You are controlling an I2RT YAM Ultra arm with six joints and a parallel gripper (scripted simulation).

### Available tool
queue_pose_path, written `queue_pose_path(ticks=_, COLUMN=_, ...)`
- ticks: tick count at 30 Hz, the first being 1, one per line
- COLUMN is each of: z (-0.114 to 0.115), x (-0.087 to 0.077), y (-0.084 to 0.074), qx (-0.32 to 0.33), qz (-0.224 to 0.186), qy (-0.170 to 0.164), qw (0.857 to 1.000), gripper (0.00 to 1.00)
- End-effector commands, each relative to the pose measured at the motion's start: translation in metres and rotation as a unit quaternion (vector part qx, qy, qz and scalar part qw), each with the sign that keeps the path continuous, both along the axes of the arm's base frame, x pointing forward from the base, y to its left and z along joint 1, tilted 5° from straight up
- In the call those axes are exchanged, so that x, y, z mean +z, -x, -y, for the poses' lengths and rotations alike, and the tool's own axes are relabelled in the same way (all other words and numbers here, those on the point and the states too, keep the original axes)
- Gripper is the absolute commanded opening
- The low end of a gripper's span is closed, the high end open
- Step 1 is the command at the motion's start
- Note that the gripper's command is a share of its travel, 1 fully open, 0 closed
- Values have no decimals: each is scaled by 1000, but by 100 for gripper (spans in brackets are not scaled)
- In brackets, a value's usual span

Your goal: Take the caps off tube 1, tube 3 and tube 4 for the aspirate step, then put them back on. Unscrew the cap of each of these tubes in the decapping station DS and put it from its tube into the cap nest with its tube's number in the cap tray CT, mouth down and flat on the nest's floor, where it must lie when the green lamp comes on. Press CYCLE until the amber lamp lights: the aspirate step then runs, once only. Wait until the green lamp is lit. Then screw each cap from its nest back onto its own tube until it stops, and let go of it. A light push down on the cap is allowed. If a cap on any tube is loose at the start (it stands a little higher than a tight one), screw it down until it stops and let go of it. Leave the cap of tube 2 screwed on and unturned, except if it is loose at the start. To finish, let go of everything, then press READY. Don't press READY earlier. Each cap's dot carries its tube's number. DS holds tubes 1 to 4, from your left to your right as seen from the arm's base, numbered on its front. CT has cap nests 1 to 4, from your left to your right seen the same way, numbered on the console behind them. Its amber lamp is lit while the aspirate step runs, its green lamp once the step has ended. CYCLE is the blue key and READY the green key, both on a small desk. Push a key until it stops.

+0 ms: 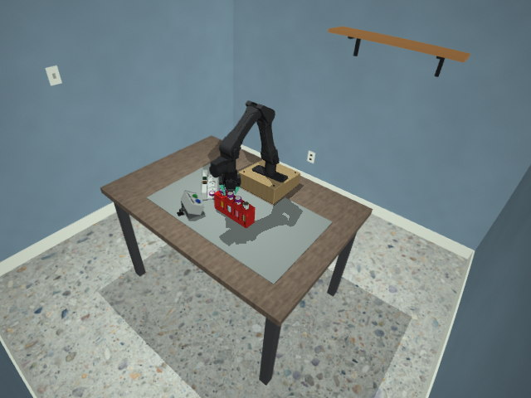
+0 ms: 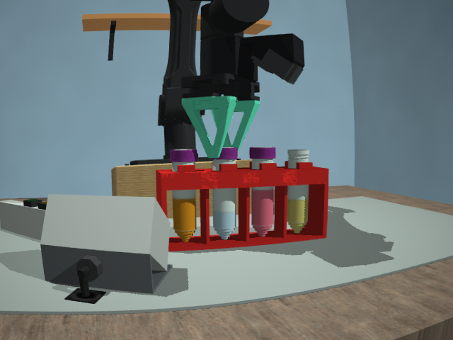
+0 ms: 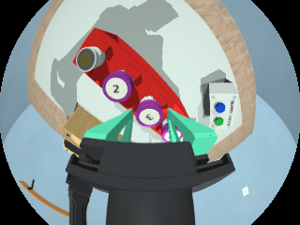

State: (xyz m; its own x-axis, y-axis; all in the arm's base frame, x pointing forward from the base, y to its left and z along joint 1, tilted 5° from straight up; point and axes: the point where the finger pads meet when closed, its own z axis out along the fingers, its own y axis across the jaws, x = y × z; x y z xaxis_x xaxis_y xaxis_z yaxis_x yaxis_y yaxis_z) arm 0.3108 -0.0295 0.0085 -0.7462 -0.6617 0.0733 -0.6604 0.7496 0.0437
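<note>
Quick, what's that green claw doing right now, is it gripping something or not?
Claw: open, holding nothing; its fingers stand apart around the purple cap of the light-blue tube.

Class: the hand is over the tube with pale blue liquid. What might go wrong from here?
1. The hand straddles tube 3's cap with fingers apart; closing off-centre might make it slip instead of turning the cap.
2. Tube 2's cap stands close beside; a finger could nudge it, though it must stay unturned.
</note>
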Motion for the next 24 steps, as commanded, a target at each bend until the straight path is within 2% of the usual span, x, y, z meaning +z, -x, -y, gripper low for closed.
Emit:
queue_pose_path(ticks=1, z=0, x=3, y=-3, qx=-112, qz=8, qy=9, qw=994, gripper=49)
queue_pose_path(ticks=3, z=0, x=3, y=-3, qx=-184, qz=9, qy=15, qw=983, gripper=49)
queue_pose_path(ticks=4, z=0, x=3, y=-3, qx=-194, qz=9, qy=16, qw=981, gripper=49)
queue_pose_path(ticks=5, z=0, x=3, y=-3, qx=-232, qz=10, qy=19, qw=972, gripper=49)
queue_pose_path(ticks=6, z=0, x=3, y=-3, qx=-234, qz=10, qy=19, qw=972, gripper=49)
queue_pose_path(ticks=7, z=0, x=3, y=-3, qx=-274, qz=11, qy=22, qw=961, gripper=49)
queue_pose_path(ticks=8, z=0, x=3, y=-3, qx=-274, qz=11, qy=22, qw=961, gripper=49)
queue_pose_path(ticks=10, z=0, x=3, y=-3, qx=-345, qz=12, qy=27, qw=938, gripper=49)
queue_pose_path(ticks=11, z=0, x=3, y=-3, qx=-353, qz=12, qy=28, qw=935, gripper=49)
queue_pose_path(ticks=12, z=0, x=3, y=-3, qx=-391, qz=12, qy=31, qw=920, gripper=49)
queue_pose_path(ticks=15, z=0, x=3, y=-3, qx=-392, qz=12, qy=31, qw=920, gripper=49)
queue_pose_path(ticks=18, z=0, x=3, y=-3, qx=-499, qz=14, qy=39, qw=866, gripper=49)
queue_pose_path(ticks=19, z=0, x=3, y=-3, qx=-503, qz=14, qy=40, qw=863, gripper=49)
queue_pose_path(ticks=20, z=0, x=3, y=-3, qx=-538, qz=14, qy=42, qw=842, gripper=49)
queue_pose_path(ticks=21, z=0, x=3, y=-3, qx=-538, qz=14, qy=42, qw=842, gripper=49)
queue_pose_path(ticks=23, z=0, x=3, y=-3, qx=-598, qz=15, qy=47, qw=800, gripper=49)
queue_pose_path(ticks=24, z=0, x=3, y=-3, qx=-606, qz=15, qy=48, qw=794, gripper=49)
